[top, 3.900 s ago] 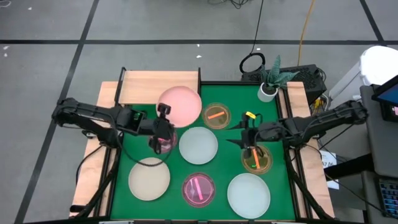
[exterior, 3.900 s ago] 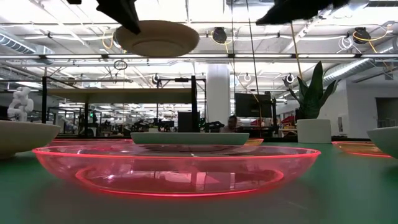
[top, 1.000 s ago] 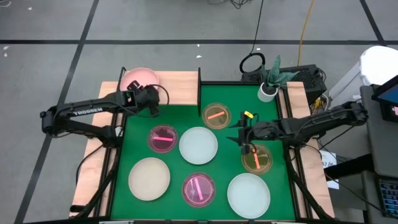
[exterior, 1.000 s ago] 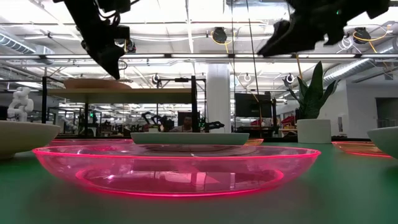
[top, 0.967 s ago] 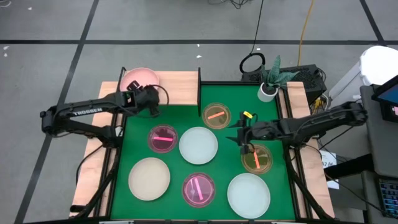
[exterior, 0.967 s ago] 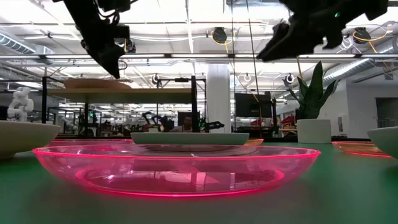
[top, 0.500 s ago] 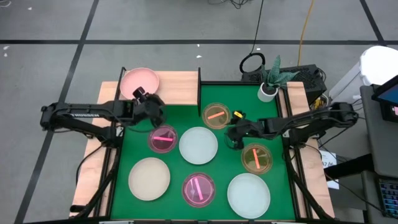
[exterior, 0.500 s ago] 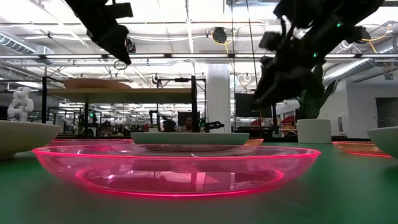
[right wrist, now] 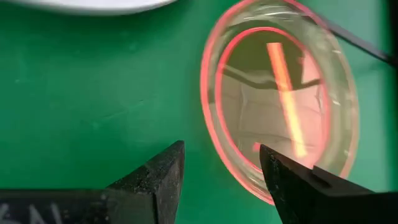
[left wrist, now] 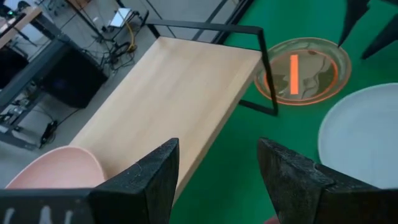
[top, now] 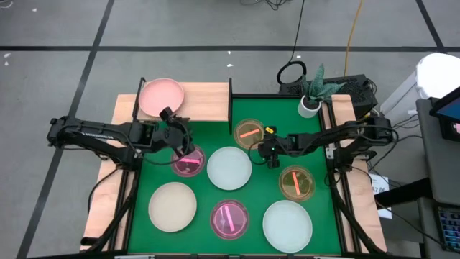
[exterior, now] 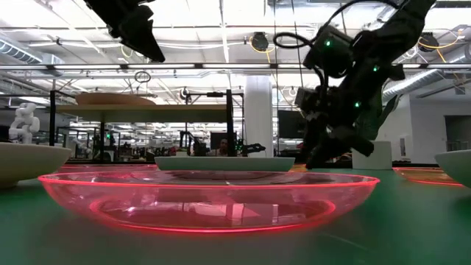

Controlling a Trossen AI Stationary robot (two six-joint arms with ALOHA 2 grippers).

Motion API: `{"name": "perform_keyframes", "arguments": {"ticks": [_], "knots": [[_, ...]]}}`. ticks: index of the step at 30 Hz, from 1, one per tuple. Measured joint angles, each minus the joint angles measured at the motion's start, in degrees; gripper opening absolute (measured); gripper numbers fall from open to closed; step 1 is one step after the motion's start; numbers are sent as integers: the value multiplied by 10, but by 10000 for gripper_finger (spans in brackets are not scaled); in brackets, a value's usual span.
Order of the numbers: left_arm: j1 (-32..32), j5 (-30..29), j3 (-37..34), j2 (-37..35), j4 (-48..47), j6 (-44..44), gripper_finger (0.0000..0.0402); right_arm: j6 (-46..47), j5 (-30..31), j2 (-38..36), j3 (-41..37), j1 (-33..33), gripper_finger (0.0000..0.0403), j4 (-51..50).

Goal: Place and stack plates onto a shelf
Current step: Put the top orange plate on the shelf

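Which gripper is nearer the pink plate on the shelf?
Left. The left gripper hovers just off the shelf's front edge, close to the pink plate. The right gripper is across the table beside the amber plate.

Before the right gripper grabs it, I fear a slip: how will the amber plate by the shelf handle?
The amber plate looks rigid, glossy plastic, so likely light and slippery. Its shallow rim suggests it may slide, not tip.
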Motion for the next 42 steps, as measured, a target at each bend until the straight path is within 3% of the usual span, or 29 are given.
{"name": "perform_keyframes", "arguments": {"ticks": [10, 24, 32, 42], "knots": [[-10, 12, 0, 0, 1, -2, 220, -61, -3, 54, 1, -18, 149, 76], [-24, 27, 0, 0, 0, -13, 220, -71, -19, 56, 0, -29, 5, 72], [-23, 26, 0, 0, 1, -1, 220, -76, -7, 43, -1, -14, 1, 64], [-23, 26, 0, 0, 1, -1, 220, -86, 55, -34, 0, 30, 0, 41]]}}
